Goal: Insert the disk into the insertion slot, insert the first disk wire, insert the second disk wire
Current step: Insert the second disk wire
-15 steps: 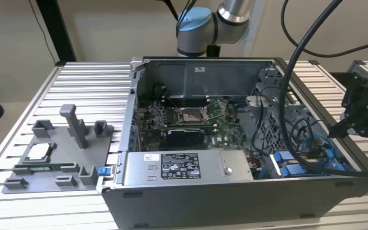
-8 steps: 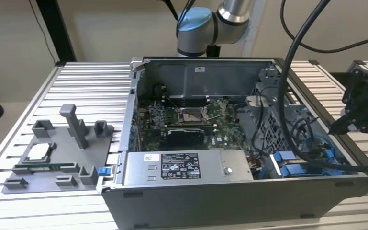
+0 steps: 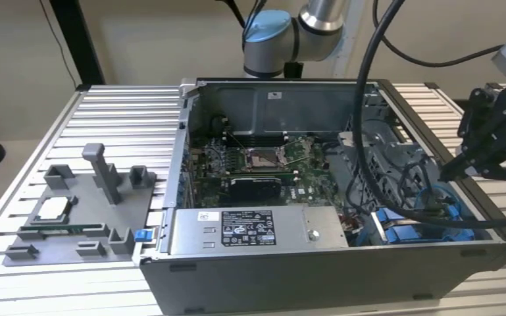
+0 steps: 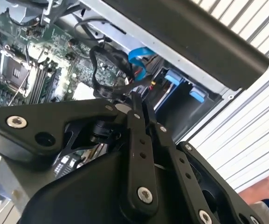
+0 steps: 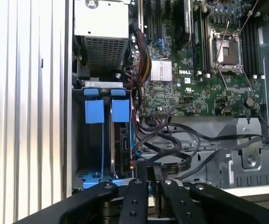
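Note:
An open computer case [image 3: 323, 263] lies on the table. At its corner on the exterior view's right is the insertion slot [image 5: 77, 140], a dark metal bay. The disk [image 5: 123, 142] stands edge-on in the bay under two bright blue carrier tabs [image 5: 107, 110], which also show in the exterior view [image 3: 406, 232]. My black gripper [image 5: 153, 175] hangs just above the bay among looping black wires [image 5: 171, 140]. Its fingers [image 4: 136, 107] are pressed together. A black wire [image 4: 107, 88] runs right at the tips; I cannot tell whether it is pinched. A blue flat cable [image 4: 136, 58] curls nearby.
A grey labelled power-supply box [image 3: 239, 230] lies beside the bay, with the green motherboard [image 3: 253, 164] behind it. A grey fixture tray [image 3: 77, 217] rests on the ribbed table at the exterior view's left. A person's hand [image 4: 265, 186] shows at the table's edge.

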`<state>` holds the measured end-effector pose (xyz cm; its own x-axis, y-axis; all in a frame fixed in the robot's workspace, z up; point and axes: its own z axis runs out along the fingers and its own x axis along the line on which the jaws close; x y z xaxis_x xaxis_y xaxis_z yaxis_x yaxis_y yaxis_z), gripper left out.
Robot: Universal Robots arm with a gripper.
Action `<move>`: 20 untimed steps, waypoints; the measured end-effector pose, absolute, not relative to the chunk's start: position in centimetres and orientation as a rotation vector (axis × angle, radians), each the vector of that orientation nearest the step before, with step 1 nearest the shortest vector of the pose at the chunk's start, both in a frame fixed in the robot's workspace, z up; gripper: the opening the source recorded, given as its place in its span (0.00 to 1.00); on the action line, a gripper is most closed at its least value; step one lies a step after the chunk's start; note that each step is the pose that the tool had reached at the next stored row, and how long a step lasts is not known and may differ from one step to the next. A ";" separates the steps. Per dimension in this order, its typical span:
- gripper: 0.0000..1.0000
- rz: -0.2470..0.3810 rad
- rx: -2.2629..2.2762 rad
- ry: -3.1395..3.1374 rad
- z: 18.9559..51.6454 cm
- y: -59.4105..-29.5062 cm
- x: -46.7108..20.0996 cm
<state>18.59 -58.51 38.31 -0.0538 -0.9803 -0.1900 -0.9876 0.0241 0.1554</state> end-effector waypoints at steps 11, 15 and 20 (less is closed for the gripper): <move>0.00 0.318 -2.124 2.197 38.2 -58.5 14.8; 0.00 0.273 -2.112 2.174 38.0 -58.5 13.9; 0.00 0.219 -2.099 2.148 37.8 -58.5 13.0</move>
